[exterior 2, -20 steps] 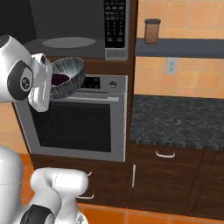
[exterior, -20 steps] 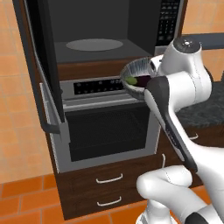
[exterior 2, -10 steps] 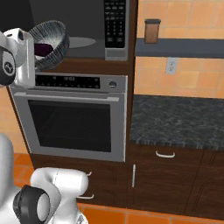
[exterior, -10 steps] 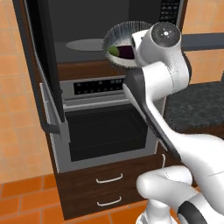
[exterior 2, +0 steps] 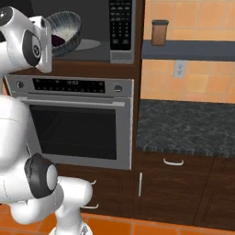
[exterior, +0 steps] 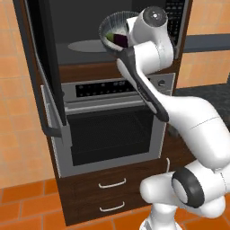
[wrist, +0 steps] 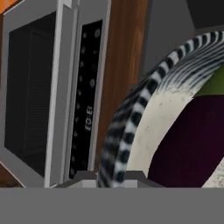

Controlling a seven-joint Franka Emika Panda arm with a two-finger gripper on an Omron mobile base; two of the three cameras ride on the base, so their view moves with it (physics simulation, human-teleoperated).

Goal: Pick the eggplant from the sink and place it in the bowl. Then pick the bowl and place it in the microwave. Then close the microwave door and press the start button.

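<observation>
Gripper [wrist: 113,175]: pinching the rim of the bowl, one finger on each side of the wall; raised to the height of the microwave opening.
Bowl [exterior: 113,30]: carried at the hand, tipped so its pale inside faces the left base camera; in the hand view its streaky rim [wrist: 131,118] arches up right from the fingers.
Eggplant [exterior: 119,38]: lying inside the bowl, just beyond the fingers; dark purple with a greenish end toward the top of the hand view [wrist: 192,140].
Microwave [exterior 2: 108,58]: open cavity directly ahead of the hand; the bowl hangs at its front edge, above the round plate [exterior: 87,45] on the cavity floor.
Microwave door [exterior: 45,67]: swung wide open, well off to the hand's left, edge-on to the left base camera.
Keypad [exterior 2: 120,25]: black strip just to the right of the hand and bowl.
Oven [exterior 2: 73,124]: directly below the hand, door shut, its control panel [wrist: 85,100] beside the bowl rim in the hand view.
Jar [exterior 2: 159,32]: brown, on a shelf well to the right of the hand.
</observation>
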